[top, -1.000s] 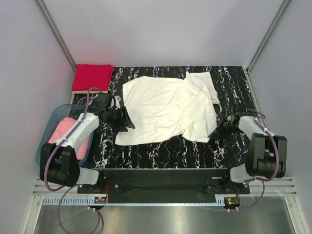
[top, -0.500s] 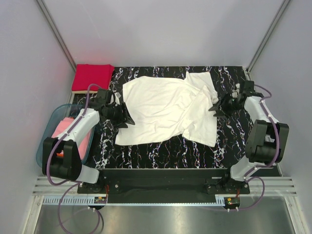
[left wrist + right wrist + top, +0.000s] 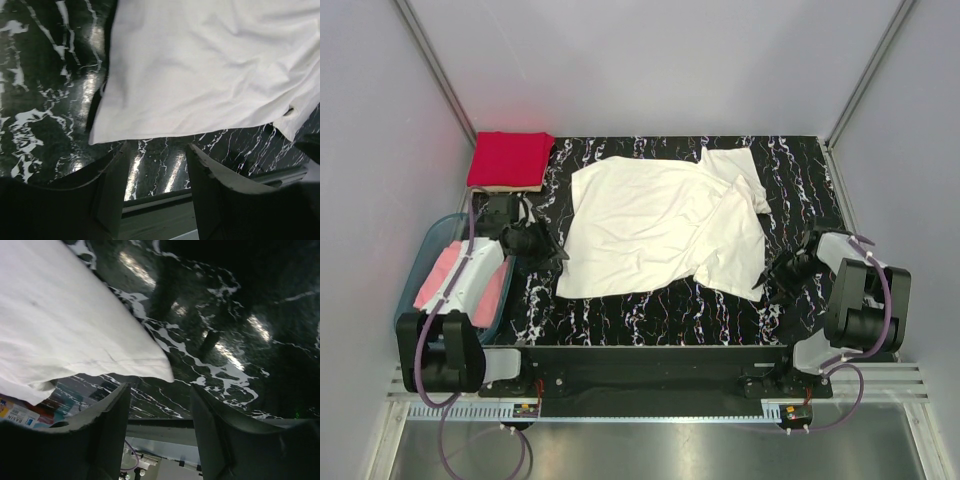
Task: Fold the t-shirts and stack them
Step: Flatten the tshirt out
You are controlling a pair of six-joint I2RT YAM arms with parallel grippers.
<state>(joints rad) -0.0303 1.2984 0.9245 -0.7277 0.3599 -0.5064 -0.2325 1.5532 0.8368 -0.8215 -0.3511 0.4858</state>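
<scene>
The white t-shirt lies mid-mat, soft and creased, its 3 o'clock side doubled over unevenly; I judge its folding is in hand. The left gripper and the right gripper stand half open and empty by the hem corners at 8 and 4 o'clock. Next, each should pinch a corner. The red t-shirt is a folded square at 11 o'clock.

White shirt rumpled on mat, red shirt folded, pink shirt in tub

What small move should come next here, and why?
Probably ease the right gripper forward onto the near right corner of the white t-shirt and close. It and the left gripper stand open and empty, each just short of a near corner; the shirt lies spread, only partly folded.
</scene>
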